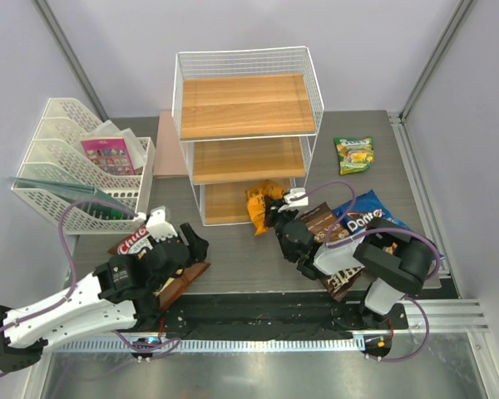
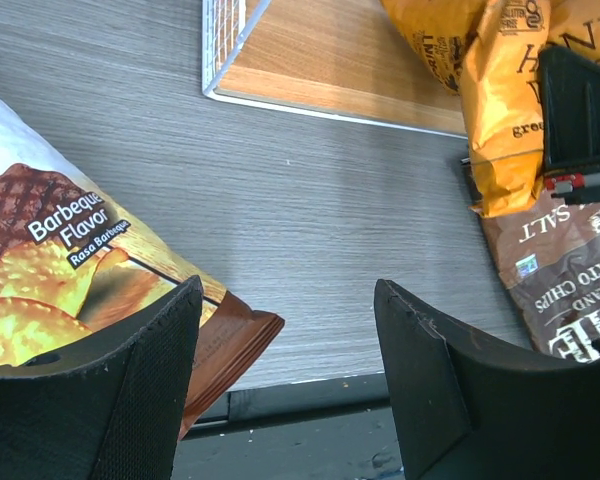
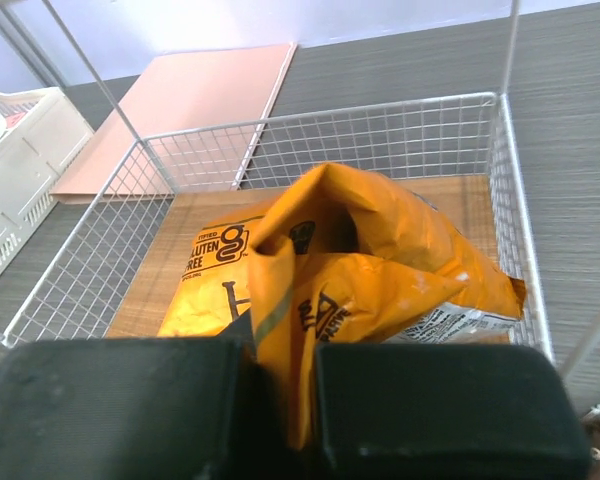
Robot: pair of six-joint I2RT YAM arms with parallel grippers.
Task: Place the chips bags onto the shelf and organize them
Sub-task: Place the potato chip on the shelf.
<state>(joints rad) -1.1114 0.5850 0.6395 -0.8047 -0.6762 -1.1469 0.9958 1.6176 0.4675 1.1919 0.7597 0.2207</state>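
Note:
The white wire shelf (image 1: 248, 125) with wooden boards stands at the back centre. My right gripper (image 1: 274, 214) is shut on the edge of the orange Honey Dijon bag (image 3: 350, 270), which lies crumpled at the front of the bottom board (image 3: 170, 300). The dark brown Sea Salt bag (image 1: 328, 233) and blue Doritos bag (image 1: 370, 214) lie under the right arm. The green-yellow bag (image 1: 354, 155) lies at the right of the shelf. My left gripper (image 2: 285, 370) is open and empty, beside the brown-white barbecue bag (image 2: 70, 270) at the front left.
A white mesh file tray (image 1: 75, 166) with a pink card packet (image 1: 108, 155) stands at the back left. A pink board (image 1: 168, 150) lies between the tray and the shelf. A black rail (image 1: 258, 320) runs along the table's near edge.

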